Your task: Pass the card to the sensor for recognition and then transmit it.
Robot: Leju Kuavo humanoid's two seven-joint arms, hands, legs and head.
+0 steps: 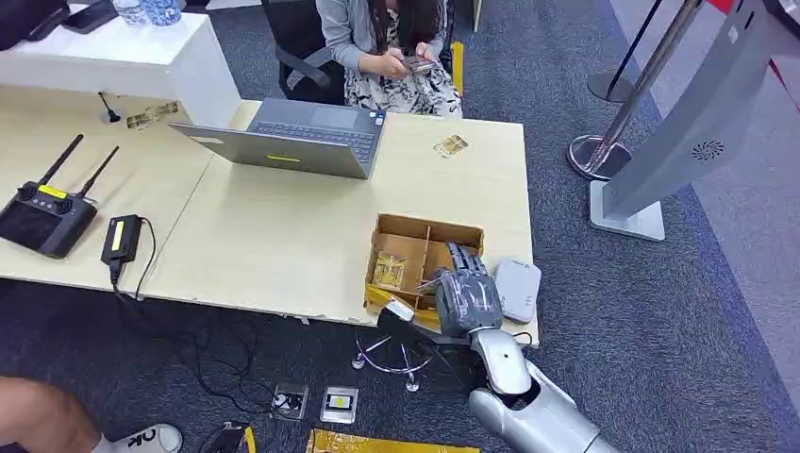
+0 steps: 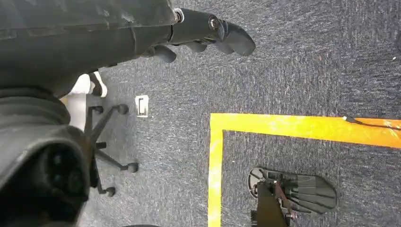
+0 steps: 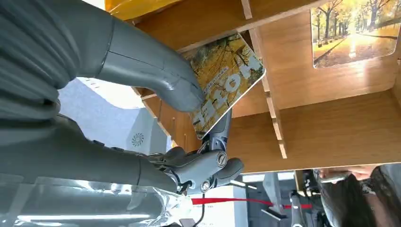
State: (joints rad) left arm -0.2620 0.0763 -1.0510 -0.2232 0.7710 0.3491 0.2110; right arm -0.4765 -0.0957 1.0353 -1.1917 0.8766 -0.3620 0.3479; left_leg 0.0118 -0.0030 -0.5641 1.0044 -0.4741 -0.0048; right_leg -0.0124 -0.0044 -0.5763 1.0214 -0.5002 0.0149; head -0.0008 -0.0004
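Note:
A wooden compartment box [image 1: 426, 229] stands at the table's near right corner. My right hand [image 1: 467, 293] reaches into it from the near side. In the right wrist view the thumb and a finger pinch a hotel card [image 3: 227, 82] printed with autumn trees, tilted above a divider. A second such card [image 3: 354, 30] lies flat in the neighbouring compartment, also seen as a card [image 1: 389, 271] from the head. The grey sensor pad [image 1: 517, 290] sits just right of the box. My left hand [image 2: 208, 33] hangs over the carpet, holding nothing.
An open laptop [image 1: 302, 137] stands mid-table, and a person [image 1: 387, 47] sits behind it with a phone. A loose card [image 1: 451, 145] lies at the far right of the table. A remote controller [image 1: 42, 217] and black adapter [image 1: 121, 236] lie left. A grey stand [image 1: 689, 123] is right.

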